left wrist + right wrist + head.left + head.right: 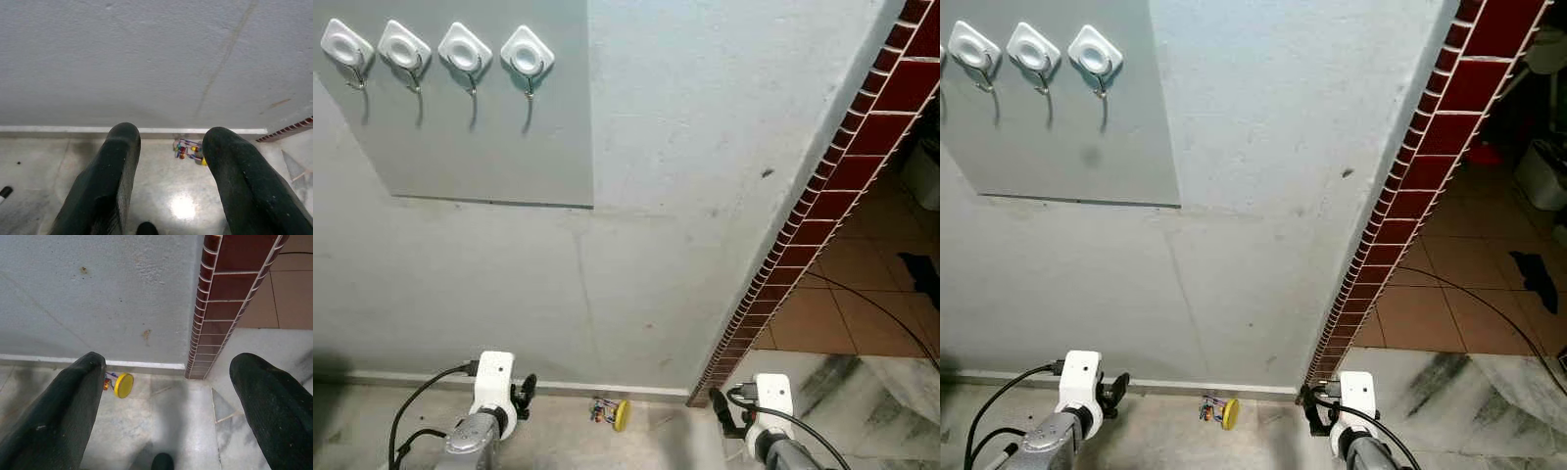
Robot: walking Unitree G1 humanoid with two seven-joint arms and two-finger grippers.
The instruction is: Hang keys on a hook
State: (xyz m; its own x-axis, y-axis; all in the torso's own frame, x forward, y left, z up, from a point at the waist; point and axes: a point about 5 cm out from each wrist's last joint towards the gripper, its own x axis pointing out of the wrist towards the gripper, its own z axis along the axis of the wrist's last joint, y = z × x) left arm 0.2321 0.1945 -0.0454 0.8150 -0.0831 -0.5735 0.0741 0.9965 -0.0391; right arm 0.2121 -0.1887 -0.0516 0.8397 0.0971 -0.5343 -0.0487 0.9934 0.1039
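Left gripper (168,181), two long black fingers spread apart, nothing btwn them, hanging low over the pale polished stone floor (44,166). Thru the gap: a small bunch of keys w/ coloured beads and a round yellow tag (188,149), lying on the floor just beside the white skirting strip (58,129) at the wall's foot.

Right gripper (166,406), also black-fingered, spread wide, empty, low near the corner. Keys sit off past one finger, yellow tag showing, close to the wall base.

Head views: both silver arms w/ white wrist housings at the bottom edge, left arm (487,401) and right arm (766,411), keys on the floor btwn them, nearer the left.

Above, rough grey plaster wall (705,196). Its corner edged w/ dark red glazed tiles (832,186), orange-brown tiled floor (822,313) beyond, a thin black cable (871,299) across it.

High up, a smooth grey panel (489,147) on the wall carrying a row of four white diamond-shaped adhesive hooks (435,49), metal prongs hanging bare. Keys well apart from them, far below.
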